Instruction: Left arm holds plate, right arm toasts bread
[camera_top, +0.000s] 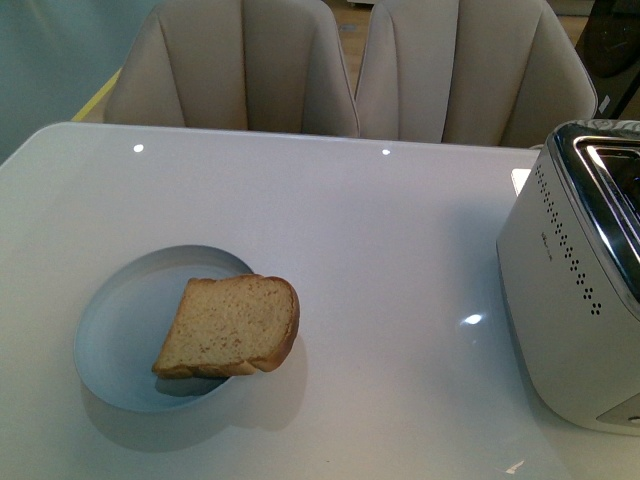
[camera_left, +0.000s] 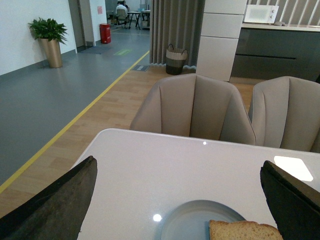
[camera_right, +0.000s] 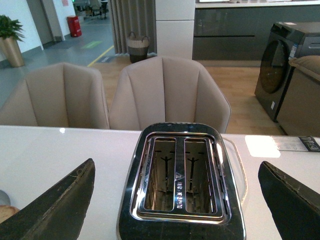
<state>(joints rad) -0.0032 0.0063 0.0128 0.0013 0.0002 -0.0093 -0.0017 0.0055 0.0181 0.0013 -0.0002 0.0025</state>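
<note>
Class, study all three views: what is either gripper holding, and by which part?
Nothing is held. The left gripper and right gripper are both open and empty; the bread lies on the plate, ungripped.

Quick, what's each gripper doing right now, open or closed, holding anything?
Left gripper: open, holding nothing.
Right gripper: open, holding nothing.

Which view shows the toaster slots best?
The right wrist view: it looks down on the toaster into both empty slots. The front view shows mainly its side wall; the left wrist view misses it.
</note>
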